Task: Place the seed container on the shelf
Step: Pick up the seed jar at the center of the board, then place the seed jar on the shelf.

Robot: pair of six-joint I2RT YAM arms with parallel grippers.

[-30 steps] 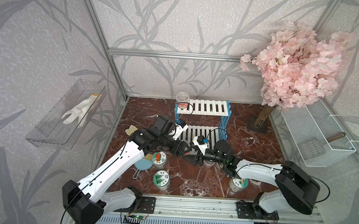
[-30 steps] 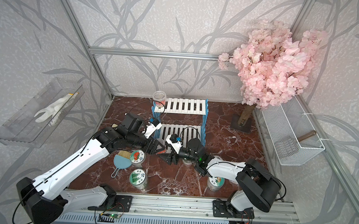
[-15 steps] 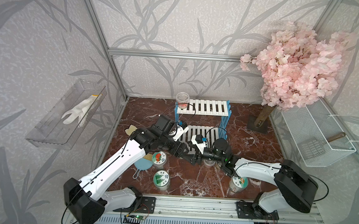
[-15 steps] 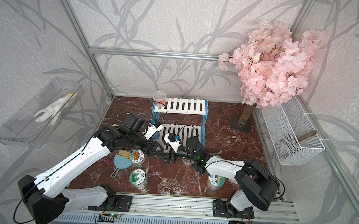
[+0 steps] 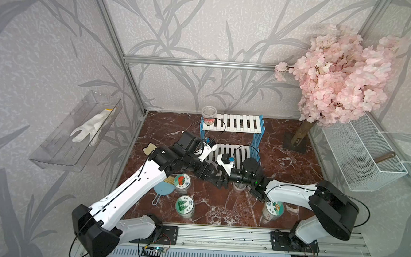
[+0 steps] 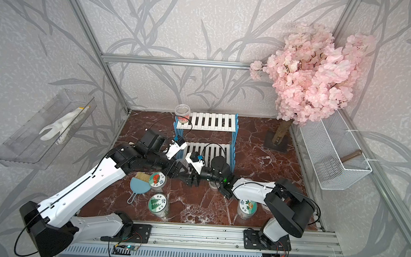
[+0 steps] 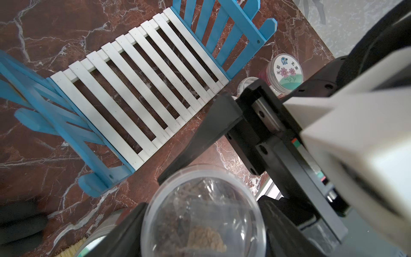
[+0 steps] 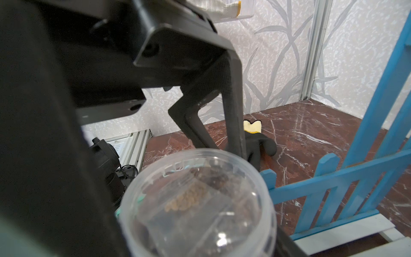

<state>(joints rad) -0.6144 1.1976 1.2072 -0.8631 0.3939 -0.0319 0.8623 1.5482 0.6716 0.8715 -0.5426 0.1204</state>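
Note:
The seed container (image 7: 203, 213), a clear tub with tan and dark seeds, hangs in front of the shelf's lower tier (image 5: 225, 151); in both top views it is only a pale blur (image 5: 211, 164) (image 6: 182, 163). My right gripper (image 8: 200, 222) is closing on it, the tub (image 8: 198, 207) filling the gap between its fingers. My left gripper (image 7: 203, 204) flanks the same tub from the opposite side; whether its fingers (image 8: 235, 133) still press on it is unclear. The two grippers meet tip to tip (image 5: 207, 174) (image 5: 218, 181). The shelf (image 6: 212, 121) has white slats and blue fence sides.
Another clear tub (image 5: 209, 114) stands on the upper tier's left end. Lidded jars (image 5: 182, 181) (image 5: 184, 205) (image 5: 274, 208) and a blue dustpan (image 5: 163, 187) sit on the floor in front. A black glove (image 8: 260, 146) lies left of the shelf. Pink tree (image 5: 337, 76) and mesh basket (image 5: 364, 153) stand right.
My right gripper has slid a little to the left and is closing round the tub that the left gripper holds out. The left arm has stayed almost in place.

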